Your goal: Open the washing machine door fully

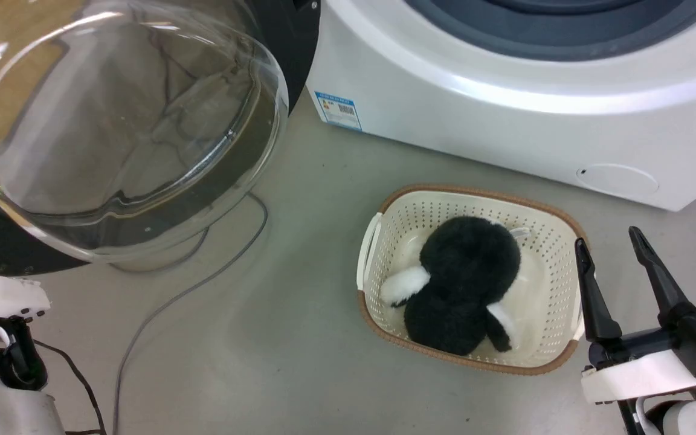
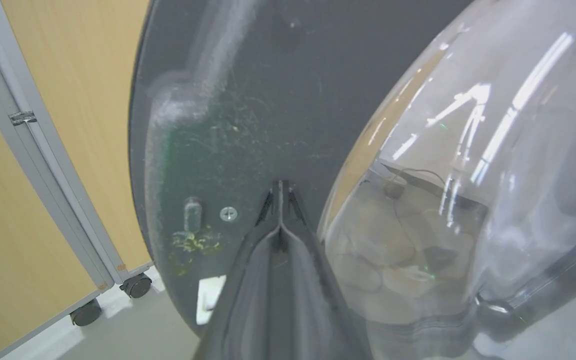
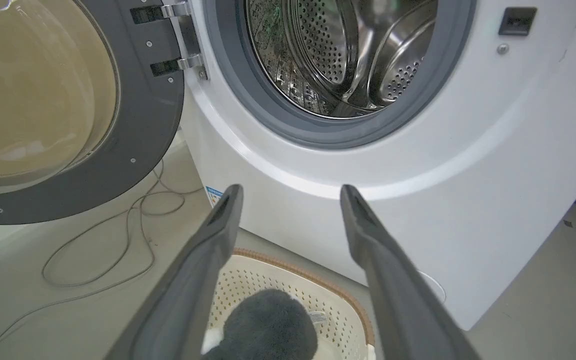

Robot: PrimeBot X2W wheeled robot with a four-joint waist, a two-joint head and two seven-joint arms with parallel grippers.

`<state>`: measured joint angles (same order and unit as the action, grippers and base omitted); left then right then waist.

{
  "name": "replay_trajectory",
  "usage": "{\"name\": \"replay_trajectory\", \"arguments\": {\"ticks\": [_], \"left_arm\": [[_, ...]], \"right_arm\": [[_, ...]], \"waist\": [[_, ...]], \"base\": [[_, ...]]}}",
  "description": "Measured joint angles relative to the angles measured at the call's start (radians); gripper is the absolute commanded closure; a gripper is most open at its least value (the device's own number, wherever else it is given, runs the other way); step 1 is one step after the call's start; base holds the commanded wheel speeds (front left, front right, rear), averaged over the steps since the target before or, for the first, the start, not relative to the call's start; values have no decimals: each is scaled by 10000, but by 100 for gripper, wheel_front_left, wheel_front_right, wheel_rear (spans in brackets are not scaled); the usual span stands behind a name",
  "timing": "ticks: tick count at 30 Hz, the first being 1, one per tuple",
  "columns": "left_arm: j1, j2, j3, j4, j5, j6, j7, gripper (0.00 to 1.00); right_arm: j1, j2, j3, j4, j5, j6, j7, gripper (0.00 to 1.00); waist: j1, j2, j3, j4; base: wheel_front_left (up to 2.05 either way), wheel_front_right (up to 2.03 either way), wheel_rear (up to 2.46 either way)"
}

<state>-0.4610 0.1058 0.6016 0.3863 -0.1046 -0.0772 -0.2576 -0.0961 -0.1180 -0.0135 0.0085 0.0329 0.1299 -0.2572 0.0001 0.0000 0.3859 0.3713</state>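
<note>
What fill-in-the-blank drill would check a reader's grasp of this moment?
1. The washing machine door stands ____ on its hinge.
2. The left claw is ____, fingertips pressed together.
3. The right claw holds ____.
4. The plush toy lies in a ____.
Missing: open; shut; nothing; basket.

Washing machine [image 1: 505, 115]: white body; grey rubber ring [image 3: 268, 117]; silvery drum [image 3: 318, 55], dotted with holes; blue-edged label sticker [image 1: 338, 111].
Washing machine door [image 3: 143, 135]: dark grey-black frame, clear glass.
Basket [image 1: 550, 241]: cream, perforated, brown woven rim.
Plush toy [image 1: 469, 272]: black with white patches.
Floor [image 1: 299, 302]: pale grey.
</note>
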Motion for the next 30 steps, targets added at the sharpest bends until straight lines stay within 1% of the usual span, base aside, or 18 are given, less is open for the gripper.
{"name": "replay_trajectory", "arguments": {"ticks": [6, 12, 17, 21, 27, 30], "left_arm": [[195, -73, 21, -75, 257, -144, 2, 100], [775, -307, -184, -731, 449, -245, 2, 100], [1457, -368, -920, -1620, 690, -337, 0, 100], [2143, -479, -1687, -2268, 779, -405, 0, 100], [2833, -527, -2773, -2842, 777, -418, 0, 100], [3140, -537, -3122, -2968, 742, -420, 2, 100]], "right_arm": [[6, 186, -10, 50, 4, 0, 0, 0], [57, 410, -40, 50, 19, 0, 0, 0], [294, 560, -121, 17, 35, 0, 0, 0], [600, 604, -240, -79, 61, 0, 0, 0], [983, 633, -368, -360, 491, 0, -2, 0], [1132, 637, -401, -495, 596, 0, 0, 0]], "waist": [[0, 0, -490, -43], [-1, 0, -1193, -93], [-1, 0, -1867, -167], [-1, 0, -2459, -253], [-2, 0, -3224, -504], [-3, 0, -3501, -732]], "base": [[0, 0, 0], [0, 0, 0], [0, 0, 0], [0, 0, 0], [0, 0, 0], [0, 0, 0]]}}
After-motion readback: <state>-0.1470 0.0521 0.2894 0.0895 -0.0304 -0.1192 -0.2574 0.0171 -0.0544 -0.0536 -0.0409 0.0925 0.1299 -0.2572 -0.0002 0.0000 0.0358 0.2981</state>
